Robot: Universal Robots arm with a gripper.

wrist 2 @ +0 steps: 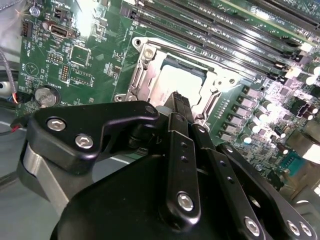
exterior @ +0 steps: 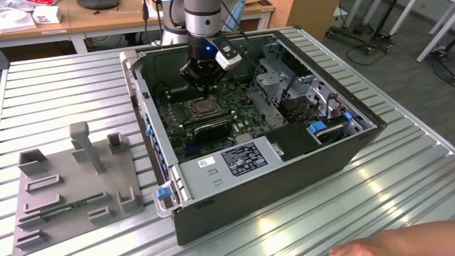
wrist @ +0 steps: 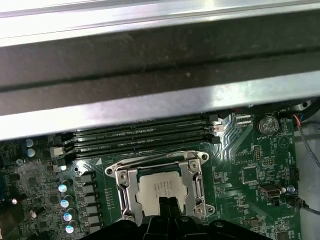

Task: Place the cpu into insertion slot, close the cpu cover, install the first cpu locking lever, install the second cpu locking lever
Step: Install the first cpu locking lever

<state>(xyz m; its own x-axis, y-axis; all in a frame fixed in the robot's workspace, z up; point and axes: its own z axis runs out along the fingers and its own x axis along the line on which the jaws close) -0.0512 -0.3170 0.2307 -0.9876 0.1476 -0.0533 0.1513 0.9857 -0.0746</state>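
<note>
Ribbed metal bench point(exterior: 64, 96) carries the opened computer case point(exterior: 284, 160), within which the cpu point(wrist: 160, 189) is seen seated in the insertion slot point(wrist 2: 150, 55) under the lowered cpu cover point(wrist: 126, 187), directly beneath the pincer point(wrist 2: 181, 106), whose fingers are closed together on nothing.

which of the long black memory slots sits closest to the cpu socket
The memory slot bordering the insertion slot in the first wrist view. Its parallel neighbours lie farther off, toward the case wall. The cpu sits in the socket under the cpu cover.
</note>
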